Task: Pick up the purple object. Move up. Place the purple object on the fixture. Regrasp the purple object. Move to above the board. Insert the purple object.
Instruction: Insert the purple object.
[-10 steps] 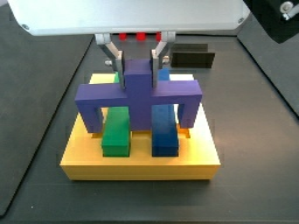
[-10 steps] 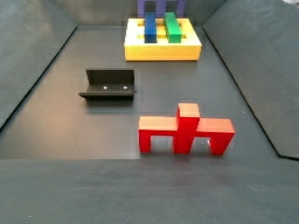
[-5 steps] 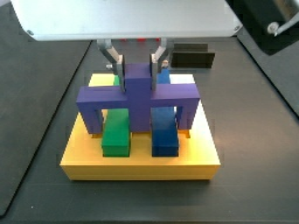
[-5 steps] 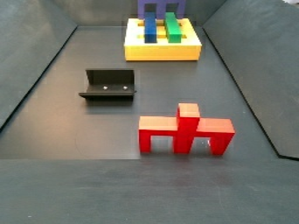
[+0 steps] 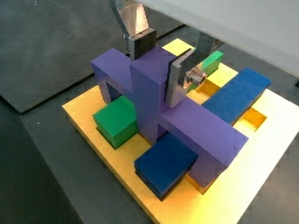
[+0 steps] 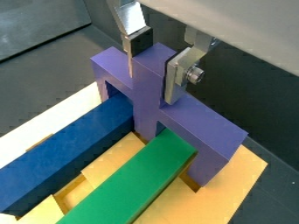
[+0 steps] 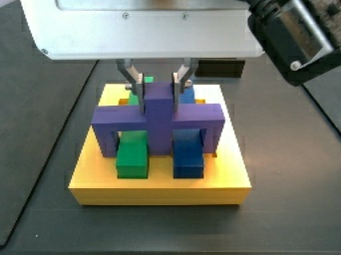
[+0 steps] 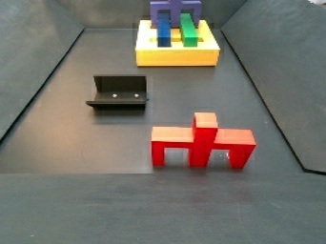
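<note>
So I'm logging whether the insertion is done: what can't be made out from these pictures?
- Leg ends of the purple object: hidden in a side view by the green bar and blue bar; whether they are seated in the board is unclear.
- Gripper: the stem covers the pads, so contact cannot be judged.
- Gripper in a side view: cut off by the top edge.

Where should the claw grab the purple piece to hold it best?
By its upright middle stem, coming straight down from above. The purple object stands on the board, straddling the green bar and blue bar, so its legs are hard to reach. The stem sticks up free, and the claw already has a finger on each flat side.
</note>
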Controlling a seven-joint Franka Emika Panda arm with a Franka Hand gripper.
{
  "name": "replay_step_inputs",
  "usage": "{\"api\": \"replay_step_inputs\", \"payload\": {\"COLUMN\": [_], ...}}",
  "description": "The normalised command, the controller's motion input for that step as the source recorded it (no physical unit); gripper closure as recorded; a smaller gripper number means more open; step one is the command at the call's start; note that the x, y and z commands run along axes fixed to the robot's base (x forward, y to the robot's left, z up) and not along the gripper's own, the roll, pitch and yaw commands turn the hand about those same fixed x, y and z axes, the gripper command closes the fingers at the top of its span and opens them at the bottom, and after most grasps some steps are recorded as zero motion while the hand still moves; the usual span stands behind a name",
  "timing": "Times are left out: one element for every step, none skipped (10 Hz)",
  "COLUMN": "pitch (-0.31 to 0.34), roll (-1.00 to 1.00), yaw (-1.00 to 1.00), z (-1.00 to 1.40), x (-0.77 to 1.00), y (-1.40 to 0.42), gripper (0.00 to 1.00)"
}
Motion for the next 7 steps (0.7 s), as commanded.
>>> {"api": "replay_step_inputs", "payload": {"pitch": [0.000,0.000,0.000,0.000,0.000,0.000,0.000], "roll": [0.04,0.01,0.00,0.00,0.00,0.00,0.00], "yaw": [0.00,0.00,-0.01,-0.03,-0.05,-0.07,-0.06], "z": [-0.14,-0.15,-0.13,-0.13,-0.15,-0.08,0.00], "x": [0.01,0.05,0.05,0.06,0.10,0.20,0.23], "y": [0.00,-0.08,-0.11,-0.08,-0.03,-0.16,-0.21], "gripper": [1.00,1.00,1.00,1.00,1.00,1.00,1.00]}}
